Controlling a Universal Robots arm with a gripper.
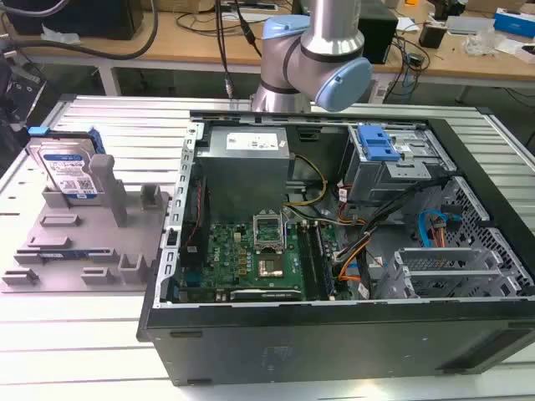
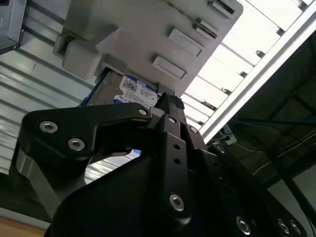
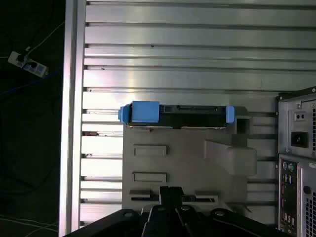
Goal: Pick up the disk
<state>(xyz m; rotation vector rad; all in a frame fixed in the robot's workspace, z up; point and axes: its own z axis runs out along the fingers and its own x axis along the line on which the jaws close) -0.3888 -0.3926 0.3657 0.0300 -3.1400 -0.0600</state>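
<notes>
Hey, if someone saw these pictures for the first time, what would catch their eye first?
The open computer case dominates the exterior view, its green motherboard and cables exposed, with the robot arm behind it. At the exterior view's left, the disk stands on edge in the grey fixture plate, untouched.

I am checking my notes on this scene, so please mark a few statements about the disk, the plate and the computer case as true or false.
1. The disk stands on its edge on the grey plate. True.
2. The disk lies inside the computer case. False: it is outside the case, to the exterior view's left of it.
3. The case is open and its green circuit board shows. True.
4. The end effector holds the disk. False: in the first wrist view it is apart from the disk, which rests on the plate.
</notes>
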